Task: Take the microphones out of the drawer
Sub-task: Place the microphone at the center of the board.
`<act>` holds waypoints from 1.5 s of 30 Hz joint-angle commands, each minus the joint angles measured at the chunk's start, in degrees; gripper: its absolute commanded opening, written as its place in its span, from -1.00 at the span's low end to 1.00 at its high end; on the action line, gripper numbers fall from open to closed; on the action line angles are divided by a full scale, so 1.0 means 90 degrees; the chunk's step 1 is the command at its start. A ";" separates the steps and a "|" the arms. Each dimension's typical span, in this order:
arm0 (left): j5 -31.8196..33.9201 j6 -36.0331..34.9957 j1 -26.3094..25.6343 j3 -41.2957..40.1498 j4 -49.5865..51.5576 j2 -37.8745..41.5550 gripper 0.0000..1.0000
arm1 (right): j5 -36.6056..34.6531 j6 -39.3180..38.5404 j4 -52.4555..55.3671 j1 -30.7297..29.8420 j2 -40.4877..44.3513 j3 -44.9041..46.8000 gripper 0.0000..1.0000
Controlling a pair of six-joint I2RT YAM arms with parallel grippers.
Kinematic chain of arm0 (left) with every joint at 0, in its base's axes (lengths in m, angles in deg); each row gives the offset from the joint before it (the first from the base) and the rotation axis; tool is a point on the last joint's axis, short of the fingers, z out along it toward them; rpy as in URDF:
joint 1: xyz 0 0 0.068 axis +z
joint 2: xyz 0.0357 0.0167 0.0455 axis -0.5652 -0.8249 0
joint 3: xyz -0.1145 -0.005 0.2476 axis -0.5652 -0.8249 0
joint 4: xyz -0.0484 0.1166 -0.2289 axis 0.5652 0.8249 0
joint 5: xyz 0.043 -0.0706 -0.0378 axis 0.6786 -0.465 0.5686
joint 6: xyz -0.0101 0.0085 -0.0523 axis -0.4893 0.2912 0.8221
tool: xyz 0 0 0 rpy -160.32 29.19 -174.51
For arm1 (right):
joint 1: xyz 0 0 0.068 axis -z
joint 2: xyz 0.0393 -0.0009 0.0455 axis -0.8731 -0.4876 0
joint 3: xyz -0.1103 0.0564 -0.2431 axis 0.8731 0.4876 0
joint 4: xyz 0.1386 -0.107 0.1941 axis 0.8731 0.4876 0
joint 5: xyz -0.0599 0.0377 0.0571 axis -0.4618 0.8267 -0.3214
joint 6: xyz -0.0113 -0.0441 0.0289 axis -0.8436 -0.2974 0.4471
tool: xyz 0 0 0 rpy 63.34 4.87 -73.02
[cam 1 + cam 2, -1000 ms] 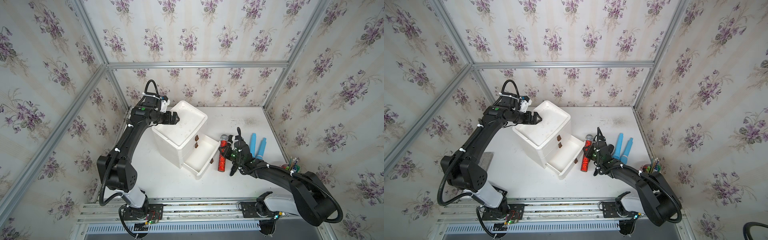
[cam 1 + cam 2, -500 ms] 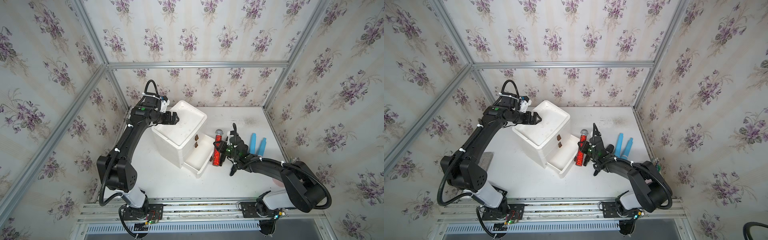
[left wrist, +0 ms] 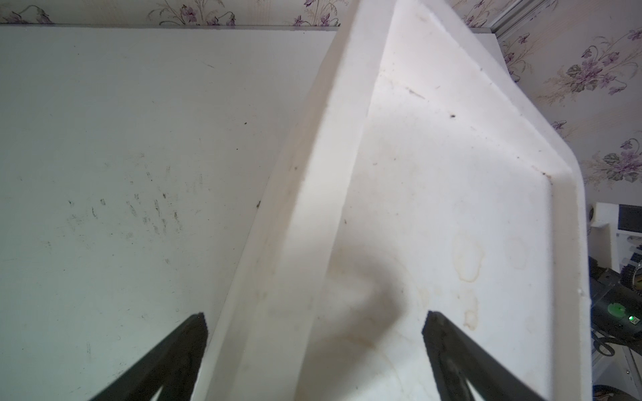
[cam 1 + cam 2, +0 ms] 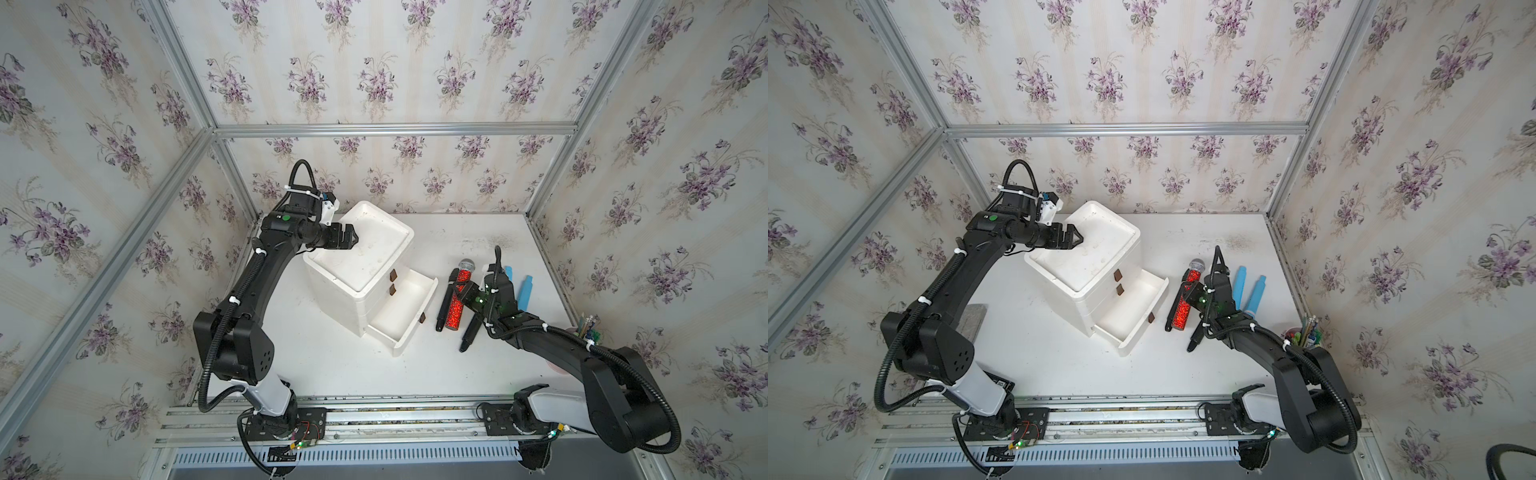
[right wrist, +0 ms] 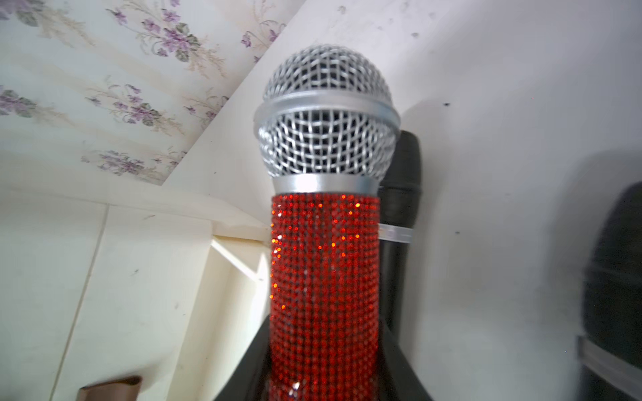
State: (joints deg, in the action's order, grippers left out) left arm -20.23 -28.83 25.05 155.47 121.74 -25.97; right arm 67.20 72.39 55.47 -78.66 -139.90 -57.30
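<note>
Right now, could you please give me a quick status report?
Left end effector open, astride cabinet rim. Right end effector shut on microphone, outside open drawer, beside it. Blue tools beyond right arm, apart.

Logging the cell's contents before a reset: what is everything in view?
drawer unit: 1, white, mid-table, bottom drawer open
red microphone: 1, red with silver head, in the right gripper, outside the drawer
black microphones: 2, black, on the table flanking it
blue sticks: 2, blue, by the right wall
pen cup: 1, colour unclear, table's right edge
left gripper: 1, black, open, over the unit's top
right gripper: 1, black, shut on the red microphone
</note>
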 commanded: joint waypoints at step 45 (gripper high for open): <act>-0.0081 0.0052 0.0016 -0.0046 0.0313 0.0013 0.99 | -0.0801 -0.0800 0.0381 0.0732 -0.1859 -0.0973 0.10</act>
State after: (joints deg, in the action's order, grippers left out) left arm -20.45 -28.81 25.14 155.36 121.81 -25.84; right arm 61.12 65.44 58.05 -72.06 -157.27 -66.04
